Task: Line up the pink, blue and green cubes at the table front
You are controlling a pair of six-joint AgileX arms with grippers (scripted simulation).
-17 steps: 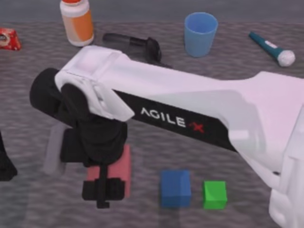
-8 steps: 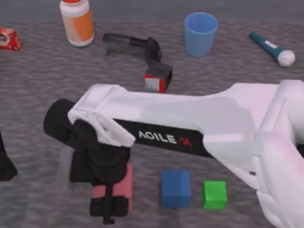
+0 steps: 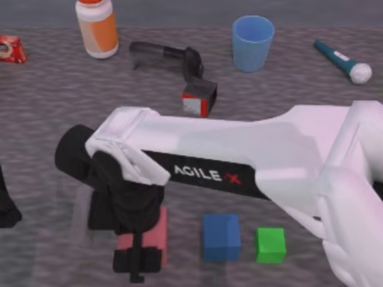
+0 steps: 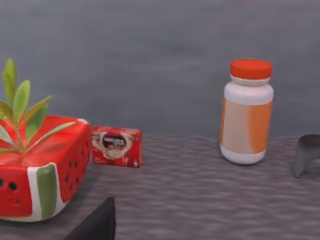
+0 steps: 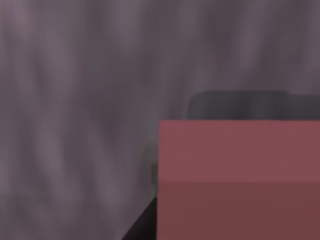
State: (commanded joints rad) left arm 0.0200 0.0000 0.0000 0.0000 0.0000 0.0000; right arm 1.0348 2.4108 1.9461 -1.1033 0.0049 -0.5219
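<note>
Grey-purple table with a wavy, carpet-like texture fills the top view; a plain grey wall stands behind it in the left wrist view.

Far left, left wrist view: a watermelon-painted planter, red with a white and green rim, holding green leaves. Beside it a red carton with a white cup graphic; its lettering is too small to read. Left arm is parked at the left edge of the table; whether its fingers are open or shut cannot be told.

Back left: white bottle with an orange label and a red-orange cap, upright, no text legible. Next, a dark grey tool lies flat, and just in front of it a small red, white and black box.

Right arm, white with a black band reading "AGILE X", reaches across the table to front left. Right gripper is over the pink cube, black fingers closed on its sides. In the right wrist view the cube is matte, flat-faced, close to the camera.

Blue cube sits right of the pink one, apart from it; green cube, smallest, sits just beside the blue. All three lie in a row at the table front.

Back right: a light blue cup, upright, nothing visible inside. Far right, a teal microphone with a white head lies flat.
</note>
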